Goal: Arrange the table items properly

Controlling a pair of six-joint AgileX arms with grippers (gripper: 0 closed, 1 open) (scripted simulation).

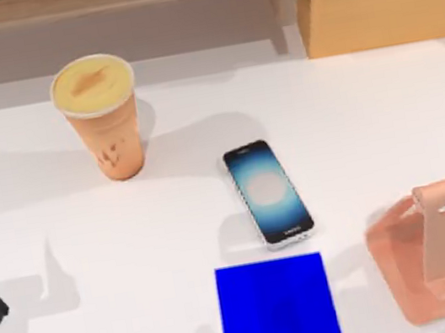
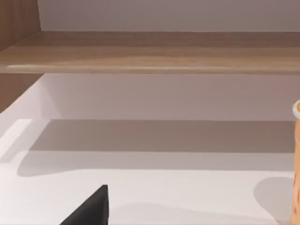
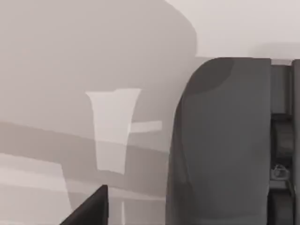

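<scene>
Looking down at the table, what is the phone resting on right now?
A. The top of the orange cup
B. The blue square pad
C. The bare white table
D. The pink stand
C: in the top view the phone lies flat, screen up, on the white table, just behind the blue pad, with the pink stand off to its right and the cup to its left.

Tall orange cup stands upright, far left. Smartphone lies flat mid-table, blue screen up, slightly angled.
</scene>
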